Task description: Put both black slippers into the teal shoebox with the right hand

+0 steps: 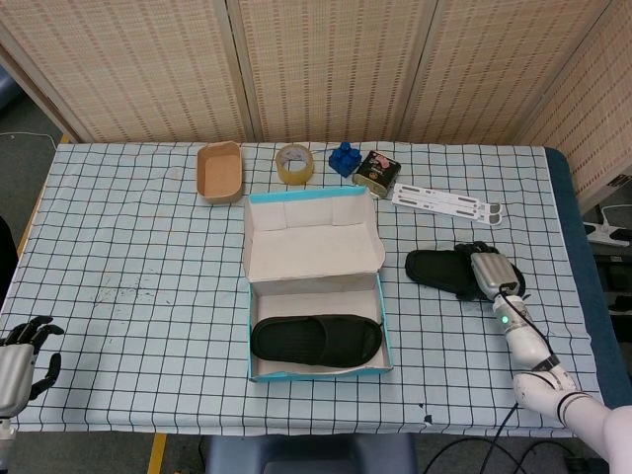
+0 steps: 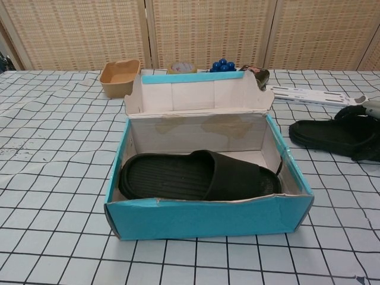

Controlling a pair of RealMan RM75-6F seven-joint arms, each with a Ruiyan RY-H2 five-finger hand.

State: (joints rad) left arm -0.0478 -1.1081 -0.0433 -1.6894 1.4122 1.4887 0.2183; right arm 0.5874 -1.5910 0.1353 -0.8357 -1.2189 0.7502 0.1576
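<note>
The teal shoebox point(image 1: 384, 331) stands open mid-table, its lid flap upright, and shows again in the chest view point(image 2: 208, 217). One black slipper point(image 1: 316, 340) lies inside it point(image 2: 196, 176). The second black slipper point(image 1: 434, 269) rests on the table right of the box point(image 2: 326, 133). My right hand point(image 1: 491, 274) lies on that slipper's strap end with its fingers curled down over it. Only its edge point(image 2: 373, 107) shows in the chest view. My left hand point(image 1: 20, 363) hovers at the table's near left corner, holding nothing, fingers apart.
Along the far edge sit a tan bowl point(image 1: 219, 171), a tape roll point(image 1: 294, 163), a blue toy point(image 1: 344, 158), a dark packet point(image 1: 376, 172) and white strips point(image 1: 446, 203). The checked cloth point(image 1: 128, 267) is bare left of the box.
</note>
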